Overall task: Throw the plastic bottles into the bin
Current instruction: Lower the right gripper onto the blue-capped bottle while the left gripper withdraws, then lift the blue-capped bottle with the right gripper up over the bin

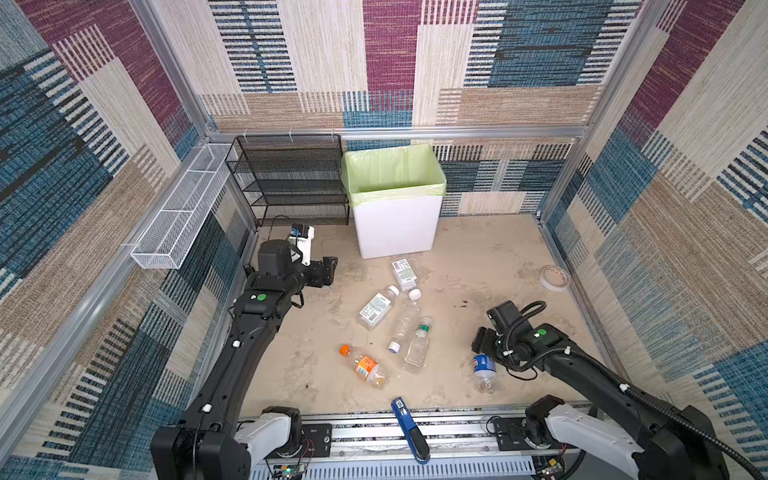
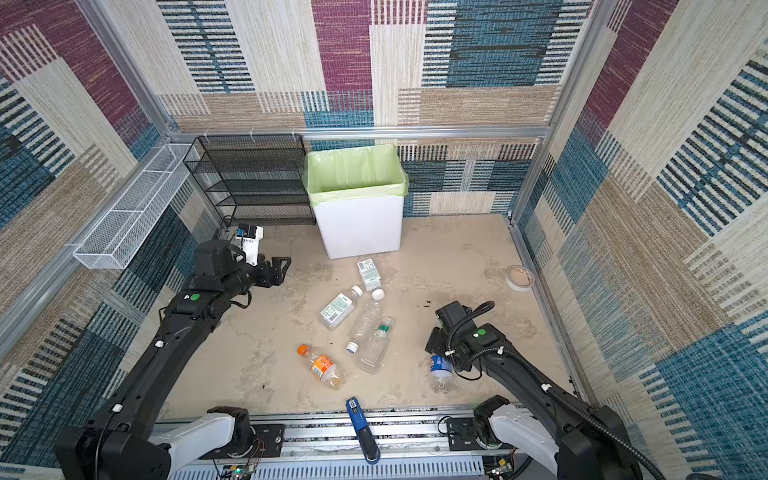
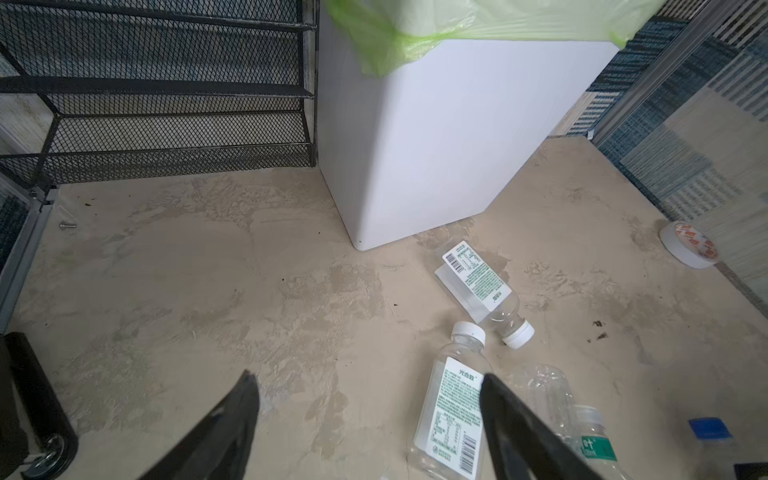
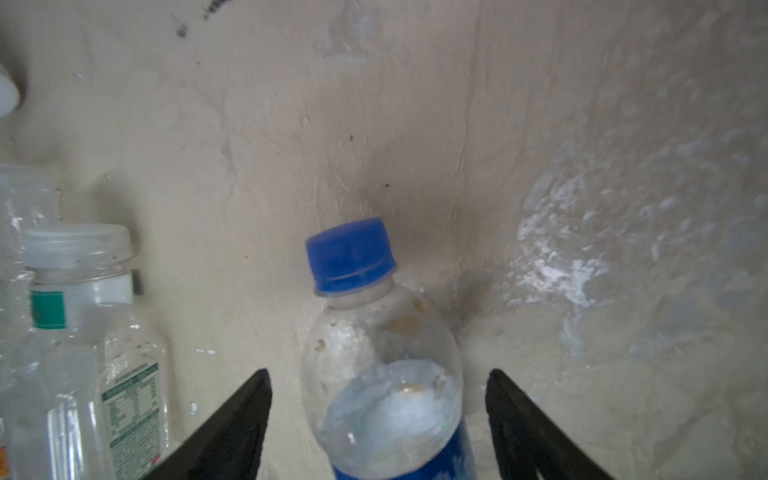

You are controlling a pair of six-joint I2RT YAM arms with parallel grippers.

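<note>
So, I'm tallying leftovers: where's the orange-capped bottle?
In both top views the orange-capped bottle lies front centre, beyond the blue stapler, left of the green-banded bottle.

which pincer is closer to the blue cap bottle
Right. The right pincer straddles the blue-cap bottle, jaws open either side; the left pincer is far off by the black rack.

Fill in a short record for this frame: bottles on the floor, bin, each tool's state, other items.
bottles on floor: six, all lying down
bin: upright at the back, green liner in place, contents not visible
left tool: open, holding nothing
right tool: open, jaws either side of the blue-capped bottle, gaps on both sides
other items: stapler, tape roll, black mesh rack, white wire basket
</note>
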